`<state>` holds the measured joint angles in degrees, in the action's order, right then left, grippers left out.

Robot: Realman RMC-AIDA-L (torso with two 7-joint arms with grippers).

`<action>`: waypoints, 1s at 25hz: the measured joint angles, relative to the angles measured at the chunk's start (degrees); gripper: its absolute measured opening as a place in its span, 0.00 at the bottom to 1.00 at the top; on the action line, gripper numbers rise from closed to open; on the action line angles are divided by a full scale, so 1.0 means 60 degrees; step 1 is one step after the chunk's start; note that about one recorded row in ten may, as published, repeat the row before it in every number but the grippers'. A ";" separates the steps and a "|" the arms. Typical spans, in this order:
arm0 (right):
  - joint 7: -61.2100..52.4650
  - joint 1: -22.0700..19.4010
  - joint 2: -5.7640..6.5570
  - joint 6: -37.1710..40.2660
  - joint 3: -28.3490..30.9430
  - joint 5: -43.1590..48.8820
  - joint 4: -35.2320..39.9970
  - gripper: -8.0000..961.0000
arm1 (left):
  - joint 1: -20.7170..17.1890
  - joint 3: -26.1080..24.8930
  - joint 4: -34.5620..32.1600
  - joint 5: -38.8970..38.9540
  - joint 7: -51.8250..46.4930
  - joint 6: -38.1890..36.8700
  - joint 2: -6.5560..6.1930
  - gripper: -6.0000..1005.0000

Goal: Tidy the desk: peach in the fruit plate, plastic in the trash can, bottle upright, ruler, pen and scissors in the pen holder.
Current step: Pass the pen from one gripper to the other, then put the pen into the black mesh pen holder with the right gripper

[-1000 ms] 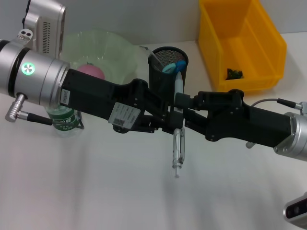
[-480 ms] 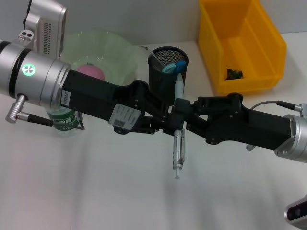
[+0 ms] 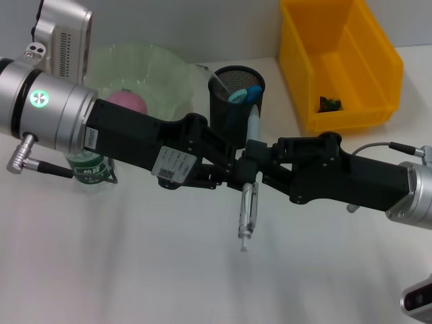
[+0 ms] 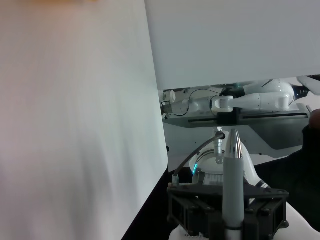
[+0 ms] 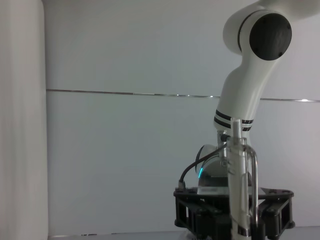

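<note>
1. here, in the head view, the left tool and right tool meet on one pen, held above the counter just before the pen holder; which one is clamped, i cannot tell. a badly timed release could drop it.
2. left wrist view: the pen is grey, silver-tipped.
3. right wrist view: the pen has a clear barrel with a clip.

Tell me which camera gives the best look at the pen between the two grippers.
The head view: the pen shows nearly whole, standing roughly upright where the left gripper and right gripper meet, in front of the pen holder. The left wrist view shows only its silver-tipped grey end; the right wrist view shows its clear barrel and clip.
</note>
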<state>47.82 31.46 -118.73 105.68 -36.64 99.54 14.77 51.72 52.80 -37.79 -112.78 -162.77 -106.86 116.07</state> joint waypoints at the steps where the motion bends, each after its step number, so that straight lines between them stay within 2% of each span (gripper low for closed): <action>1: 0.0002 0.0000 0.0000 -0.0001 0.0000 0.0003 0.0000 0.15 | -0.0008 0.0011 0.0000 -0.0011 0.0001 0.0013 -0.0012 0.14; 3: 0.0044 0.0000 0.0000 -0.0007 0.0007 0.0009 -0.0003 0.15 | -0.0013 0.0011 -0.0001 -0.0014 0.0001 0.0026 -0.0016 0.14; 15: 0.0218 0.0014 0.0010 -0.0024 0.0042 0.0017 -0.0076 0.15 | -0.0069 0.0003 -0.0004 -0.0071 0.0010 0.0124 -0.0053 0.32; 25: -0.0351 -0.0005 0.0015 -0.0247 0.0113 -0.0067 -0.0098 0.15 | -0.0263 -0.0064 -0.0045 -0.0001 0.0902 -0.0078 -0.0036 0.72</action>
<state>45.71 31.43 -118.64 104.20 -35.96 99.14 14.18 50.14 52.42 -38.06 -112.78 -157.35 -107.33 115.85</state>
